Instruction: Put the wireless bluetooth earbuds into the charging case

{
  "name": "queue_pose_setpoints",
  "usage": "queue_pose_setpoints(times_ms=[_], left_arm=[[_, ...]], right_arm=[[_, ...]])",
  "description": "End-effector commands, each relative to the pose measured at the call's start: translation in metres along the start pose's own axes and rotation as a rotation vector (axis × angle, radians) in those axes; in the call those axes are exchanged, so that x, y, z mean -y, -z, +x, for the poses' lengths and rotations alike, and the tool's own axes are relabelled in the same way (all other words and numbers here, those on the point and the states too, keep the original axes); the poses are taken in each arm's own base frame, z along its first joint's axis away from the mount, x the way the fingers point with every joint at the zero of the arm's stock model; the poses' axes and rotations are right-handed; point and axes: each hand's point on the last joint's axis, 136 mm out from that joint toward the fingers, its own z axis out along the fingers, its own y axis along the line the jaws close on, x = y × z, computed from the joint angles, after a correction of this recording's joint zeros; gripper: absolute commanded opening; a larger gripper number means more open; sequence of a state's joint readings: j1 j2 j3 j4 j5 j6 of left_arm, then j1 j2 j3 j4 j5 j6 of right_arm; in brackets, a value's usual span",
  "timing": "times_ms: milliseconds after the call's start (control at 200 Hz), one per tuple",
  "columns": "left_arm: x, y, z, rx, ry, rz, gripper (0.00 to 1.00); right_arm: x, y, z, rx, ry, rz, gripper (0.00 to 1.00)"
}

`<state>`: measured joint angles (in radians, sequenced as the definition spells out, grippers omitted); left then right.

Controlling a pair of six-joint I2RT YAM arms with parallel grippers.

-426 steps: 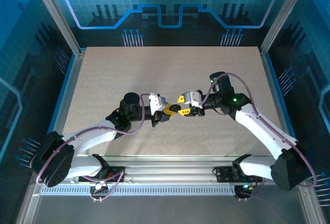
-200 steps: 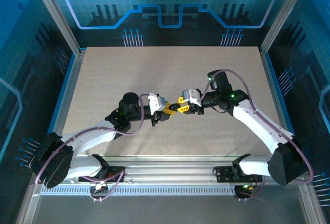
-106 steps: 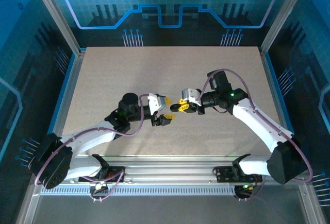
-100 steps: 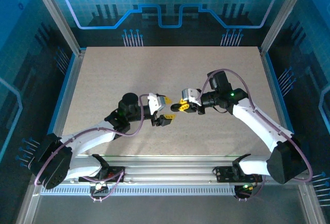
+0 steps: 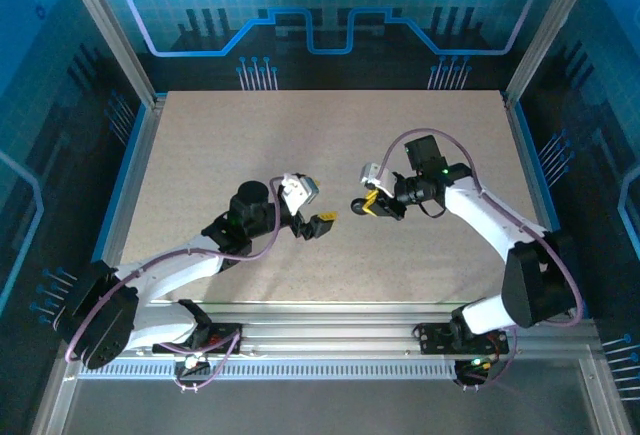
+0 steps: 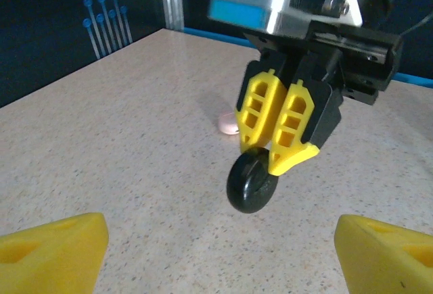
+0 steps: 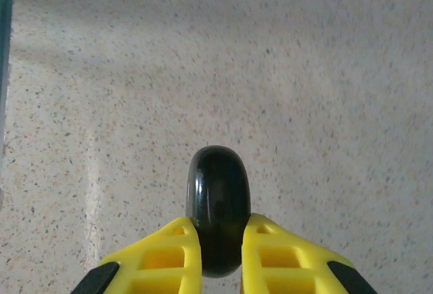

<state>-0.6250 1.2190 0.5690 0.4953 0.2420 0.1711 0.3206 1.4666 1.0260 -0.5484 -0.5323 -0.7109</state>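
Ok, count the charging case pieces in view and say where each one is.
2. The black disc cap is pinched edge-on in the right gripper. The pale pink body lies on the table behind it, perhaps partly hidden.

Speckled beige table (image 5: 330,135), blue circuit-patterned walls (image 5: 330,5).

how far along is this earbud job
Early. Nothing looks finished. In hand: the right pincer grips the black round cap; the left pincer is open and empty. Left: the pale pink piece lies on the table, not yet picked up.
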Motion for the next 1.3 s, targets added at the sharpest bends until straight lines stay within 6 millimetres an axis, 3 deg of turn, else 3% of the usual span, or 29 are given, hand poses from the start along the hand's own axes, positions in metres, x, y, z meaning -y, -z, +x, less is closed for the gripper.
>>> queue_pose_setpoints(times_ms=[0, 480, 830, 965, 1196, 1296], left_arm=[[-0.016, -0.003, 0.003, -0.031, 0.063, -0.089, 0.88], [-0.026, -0.007, 0.011, -0.095, 0.112, -0.140, 0.87], [-0.028, -0.009, 0.019, -0.117, 0.120, -0.148, 0.88], [-0.030, -0.010, 0.020, -0.119, 0.138, -0.151, 0.88], [-0.039, -0.007, 0.026, -0.115, 0.209, -0.177, 0.88], [-0.045, -0.004, 0.027, -0.109, 0.237, -0.195, 0.88]], right_arm=[[0.011, -0.005, 0.016, -0.073, -0.113, -0.001, 0.14], [0.048, -0.035, 0.062, -0.246, -0.336, -0.042, 0.15], [0.079, -0.039, 0.086, -0.259, -0.470, -0.015, 0.17], [0.093, -0.037, 0.086, -0.242, -0.518, -0.021, 0.17], [0.109, -0.035, 0.098, -0.296, -0.568, 0.029, 0.24], [0.114, -0.035, 0.103, -0.316, -0.580, 0.052, 0.34]])
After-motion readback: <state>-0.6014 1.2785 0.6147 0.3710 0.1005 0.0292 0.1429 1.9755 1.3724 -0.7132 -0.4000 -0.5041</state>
